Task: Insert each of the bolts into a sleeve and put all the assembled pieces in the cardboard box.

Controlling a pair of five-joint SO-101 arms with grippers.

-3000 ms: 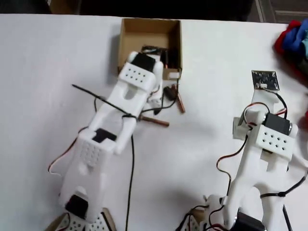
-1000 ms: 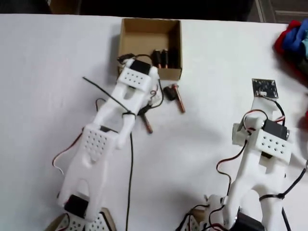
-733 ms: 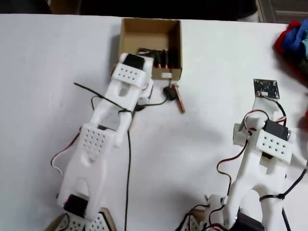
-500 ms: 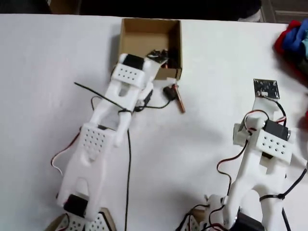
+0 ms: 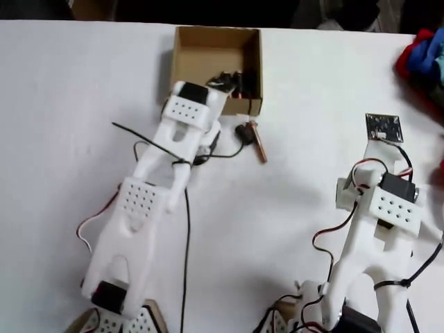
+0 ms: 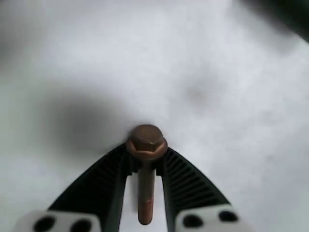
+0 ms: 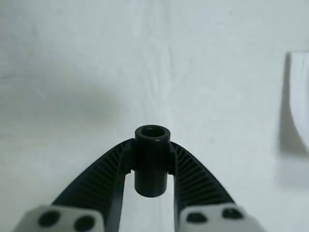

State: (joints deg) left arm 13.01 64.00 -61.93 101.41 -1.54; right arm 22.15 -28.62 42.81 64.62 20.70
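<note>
Ribbed black fingers (image 6: 104, 178) of the left gripper (image 6: 146, 153) pinch a copper hex bolt (image 6: 146, 188) by its shank, with the head past the fingertips. The right gripper (image 7: 151, 150) is clamped on a black sleeve (image 7: 152, 164). Inside the cardboard box (image 5: 182, 66) lie assembled pieces (image 5: 236, 82). A loose copper bolt (image 5: 254, 139) lies on the white table (image 5: 69, 139) just outside the box.

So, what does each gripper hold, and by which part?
The left gripper holds a copper bolt by its shank, just under the hex head. The right gripper holds a black sleeve by its side wall.
</note>
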